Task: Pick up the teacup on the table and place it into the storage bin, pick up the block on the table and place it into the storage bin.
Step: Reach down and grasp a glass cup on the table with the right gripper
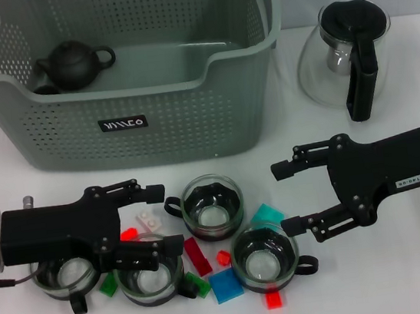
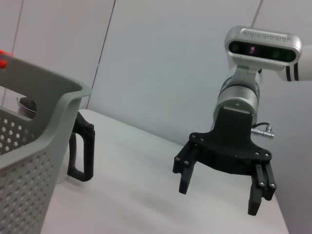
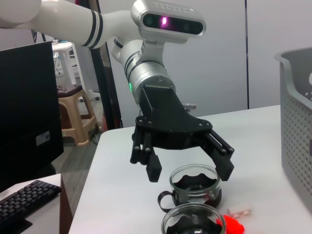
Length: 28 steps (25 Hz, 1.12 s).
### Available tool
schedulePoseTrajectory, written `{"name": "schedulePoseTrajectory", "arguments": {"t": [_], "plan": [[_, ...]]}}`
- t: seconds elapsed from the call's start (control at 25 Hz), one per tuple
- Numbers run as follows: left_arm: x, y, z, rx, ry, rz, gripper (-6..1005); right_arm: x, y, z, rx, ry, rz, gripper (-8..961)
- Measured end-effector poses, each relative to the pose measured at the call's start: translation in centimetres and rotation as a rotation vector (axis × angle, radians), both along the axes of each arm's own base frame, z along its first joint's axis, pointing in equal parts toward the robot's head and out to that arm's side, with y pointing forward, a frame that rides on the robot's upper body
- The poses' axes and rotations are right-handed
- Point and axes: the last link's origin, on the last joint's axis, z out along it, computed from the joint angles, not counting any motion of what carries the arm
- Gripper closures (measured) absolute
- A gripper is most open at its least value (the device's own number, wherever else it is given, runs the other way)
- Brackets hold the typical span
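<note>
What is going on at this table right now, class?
A two-armed robot is clearing teacups and coloured blocks into the storage bin. Both grippers are open and empty. The left gripper hovers over the teacups on the robot's left, the right gripper beside the teacup nearest it. Four glass teacups and the blocks, like the blue block, are on the table; the bin holds only a dark teapot.

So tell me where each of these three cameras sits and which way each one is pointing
Head view: on the robot's head, looking down at the storage bin and teacups; both arms show, left gripper and right gripper open.
Left wrist view: on the left wrist, facing across the table at the right gripper.
Right wrist view: on the right wrist, facing back at the left gripper above teacups.
Shared: each wrist view shows the other arm's gripper; all show the bin.
</note>
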Motion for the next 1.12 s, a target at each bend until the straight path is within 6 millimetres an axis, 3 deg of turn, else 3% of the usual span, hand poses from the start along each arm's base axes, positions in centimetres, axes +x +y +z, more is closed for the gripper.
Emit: {"name": "schedulePoseTrajectory", "arguments": {"t": [0.84, 1.12], "plan": [[0.1, -0.5, 0.8, -0.032, -0.038, 0.018, 49, -0.1, 0.0, 0.1, 0.004, 0.014, 0.006, 91], [-0.1, -0.5, 1.1, -0.035, -0.048, 0.065, 49, -0.9, 0.1, 1.3, -0.034, 0.014, 0.009, 92]]}}
